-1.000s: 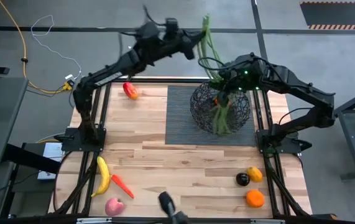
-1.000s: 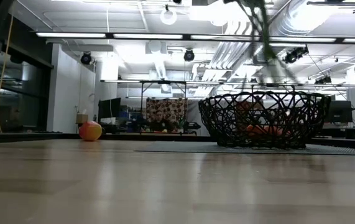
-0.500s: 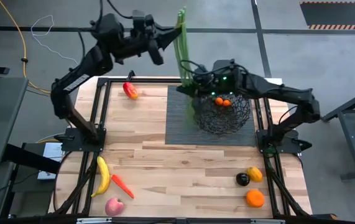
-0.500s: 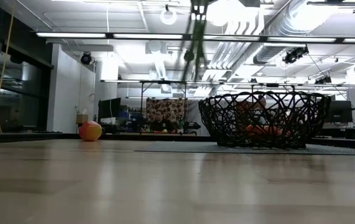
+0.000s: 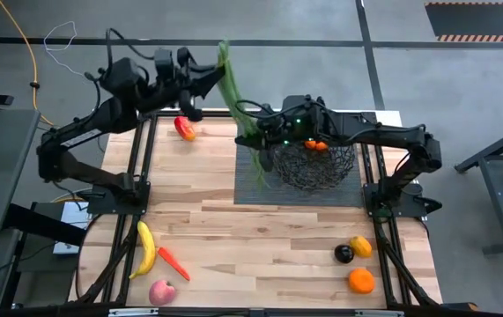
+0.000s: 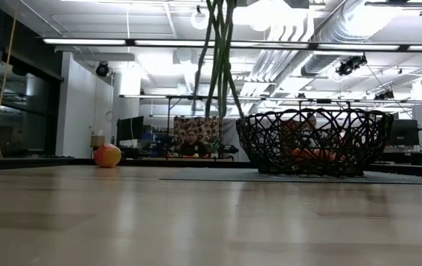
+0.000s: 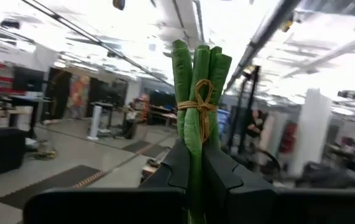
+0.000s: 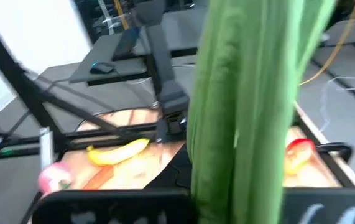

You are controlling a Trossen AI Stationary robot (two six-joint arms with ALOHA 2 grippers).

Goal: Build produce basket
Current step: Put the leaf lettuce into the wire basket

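- Wooden worktop (image 5: 260,233) mid-frame; left hand (image 5: 213,76) and right hand (image 5: 253,134) both clenched on the green onions (image 5: 233,92)
- Risk: opposing pulls snap the bundle; it misses the basket (image 5: 313,163)

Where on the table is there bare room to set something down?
Bare wood spans the middle, between banana and carrot on one side and the dark fruit and oranges opposite. Crowded: the basket on its mat.

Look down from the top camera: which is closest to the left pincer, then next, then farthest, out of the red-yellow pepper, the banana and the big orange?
From the left pincer, shut on the green onions:
1. Red-yellow pepper, at the table's far left edge, just beneath that arm.
2. Banana, near left corner.
3. Big orange, near right corner.
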